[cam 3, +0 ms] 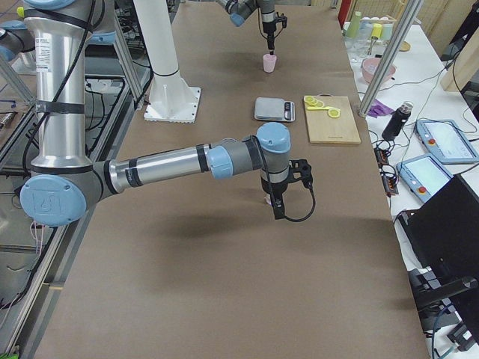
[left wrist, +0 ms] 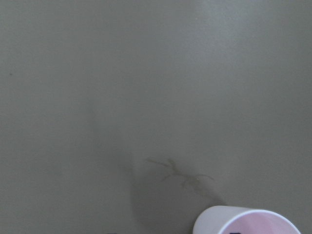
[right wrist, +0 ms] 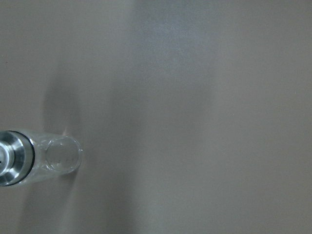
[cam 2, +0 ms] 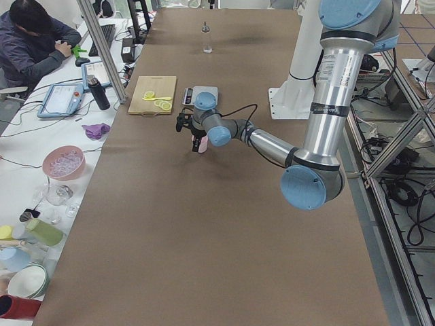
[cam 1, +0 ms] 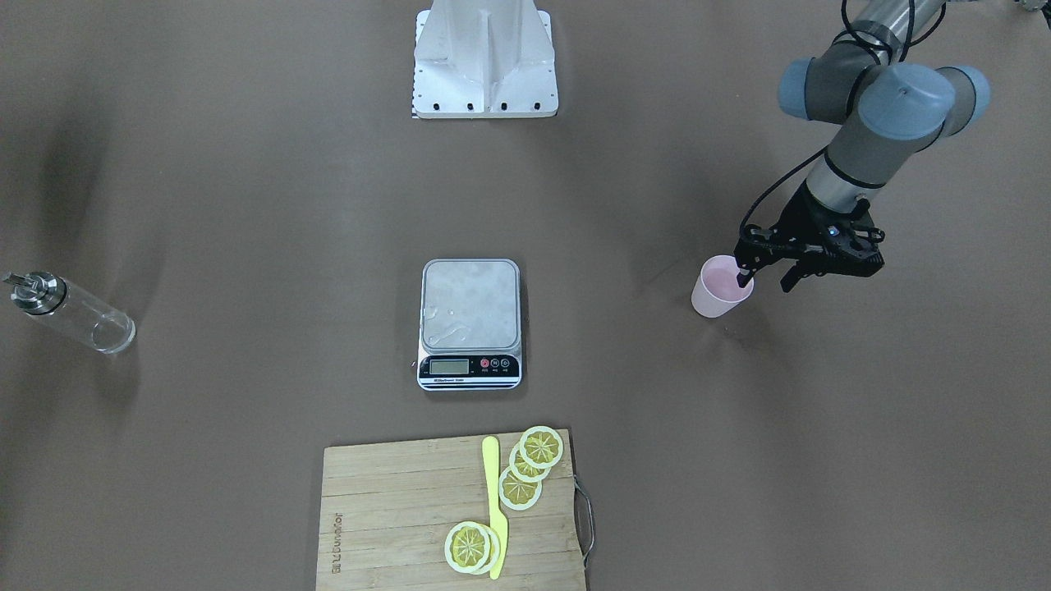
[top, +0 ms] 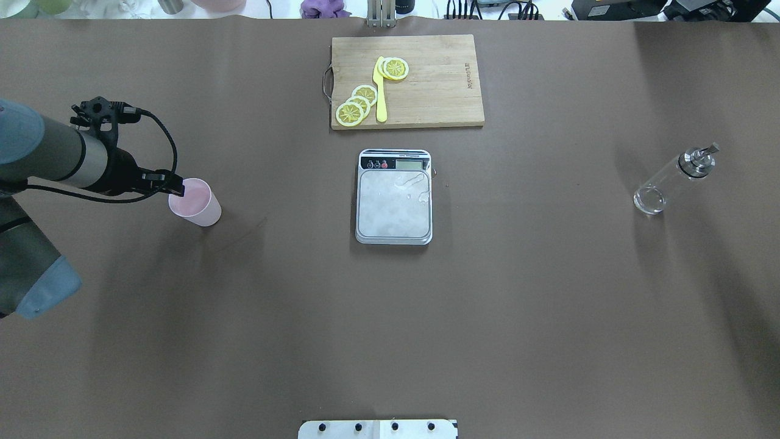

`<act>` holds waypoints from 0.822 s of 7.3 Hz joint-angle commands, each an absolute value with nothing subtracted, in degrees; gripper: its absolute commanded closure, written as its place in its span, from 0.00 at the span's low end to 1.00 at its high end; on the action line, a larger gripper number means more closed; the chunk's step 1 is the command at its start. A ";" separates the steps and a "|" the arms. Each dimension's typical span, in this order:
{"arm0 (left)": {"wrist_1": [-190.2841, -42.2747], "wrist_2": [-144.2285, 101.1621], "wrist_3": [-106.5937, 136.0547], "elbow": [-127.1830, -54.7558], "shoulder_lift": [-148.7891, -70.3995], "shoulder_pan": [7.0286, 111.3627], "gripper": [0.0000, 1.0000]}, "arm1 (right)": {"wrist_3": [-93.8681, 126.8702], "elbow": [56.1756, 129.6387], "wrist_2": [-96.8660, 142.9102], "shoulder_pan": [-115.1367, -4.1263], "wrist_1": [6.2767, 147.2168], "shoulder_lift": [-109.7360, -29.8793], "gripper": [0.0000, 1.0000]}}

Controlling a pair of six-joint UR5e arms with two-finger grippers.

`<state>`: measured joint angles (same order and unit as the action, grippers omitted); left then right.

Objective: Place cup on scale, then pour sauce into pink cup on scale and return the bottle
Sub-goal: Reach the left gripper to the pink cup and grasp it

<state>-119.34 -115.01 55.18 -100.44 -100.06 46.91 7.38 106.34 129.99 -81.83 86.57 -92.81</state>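
Observation:
The pale pink cup (cam 1: 716, 289) stands on the brown table at the robot's left, also in the overhead view (top: 196, 203) and at the bottom of the left wrist view (left wrist: 246, 222). My left gripper (cam 1: 768, 277) is open and straddles the cup's rim, with one finger inside and one outside. The scale (cam 1: 470, 304) sits at the table's middle with nothing on its platform (top: 394, 210). The clear glass bottle (top: 670, 180) stands at the robot's right, also in the right wrist view (right wrist: 29, 158). My right gripper (cam 3: 278, 209) hangs above the table near the bottle; I cannot tell whether it is open.
A bamboo cutting board (cam 1: 394, 509) with lemon slices and a yellow knife (cam 1: 493, 501) lies beyond the scale on the operators' side. The robot's white base (cam 1: 484, 61) is at the near edge. A few marks show on the scale's platform.

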 commanded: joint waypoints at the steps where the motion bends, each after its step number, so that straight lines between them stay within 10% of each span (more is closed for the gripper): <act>1: -119.36 -113.82 55.11 -100.72 -100.11 44.92 0.69 | 7.38 106.35 129.99 -81.83 86.57 -92.81 0.00; 3: -119.36 -113.82 54.93 -101.25 -100.02 44.82 1.00 | 7.38 106.43 129.99 -81.83 86.57 -92.81 0.00; 6: -119.18 -113.91 54.93 -103.00 -99.75 45.17 1.00 | 7.38 106.44 129.99 -81.83 86.57 -92.81 0.00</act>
<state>-119.27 -113.84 54.94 -102.36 -99.75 45.04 7.39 106.43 129.99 -81.83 86.57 -92.81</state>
